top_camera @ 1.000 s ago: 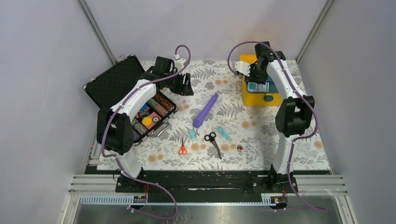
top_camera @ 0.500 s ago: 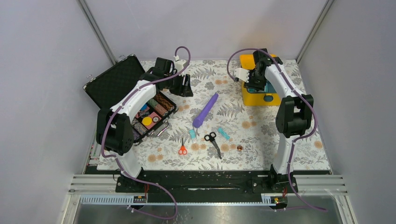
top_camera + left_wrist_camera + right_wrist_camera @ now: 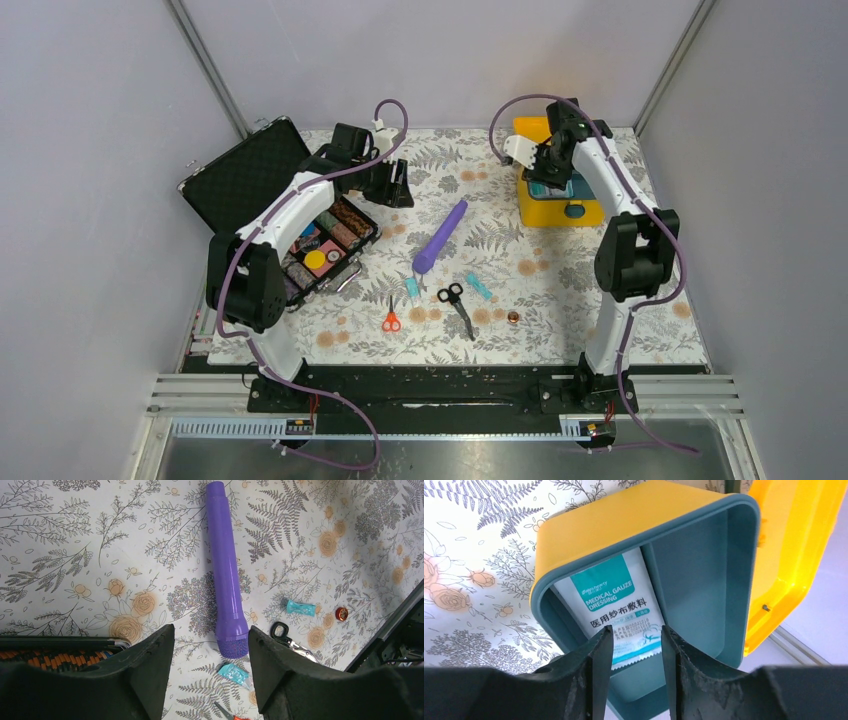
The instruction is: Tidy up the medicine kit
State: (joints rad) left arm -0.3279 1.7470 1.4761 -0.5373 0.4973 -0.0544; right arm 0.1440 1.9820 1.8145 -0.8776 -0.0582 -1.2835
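A floral cloth covers the surface [image 3: 560,280]. At the left side stands a black hard case [image 3: 245,178] with its lid open, and its lower half is full of colourful rolls [image 3: 325,243]. Near the middle lies a purple tube [image 3: 440,236], placed diagonally, with its wider end toward the near edge. Just beside this end is a small teal packet [image 3: 411,288]. A second teal packet [image 3: 479,288] lies to the right of it, and black scissors [image 3: 456,303] lie between the two. Orange-handled scissors [image 3: 391,318] are to the left of the black ones. A small round reddish thing [image 3: 514,318] lies apart at the right.
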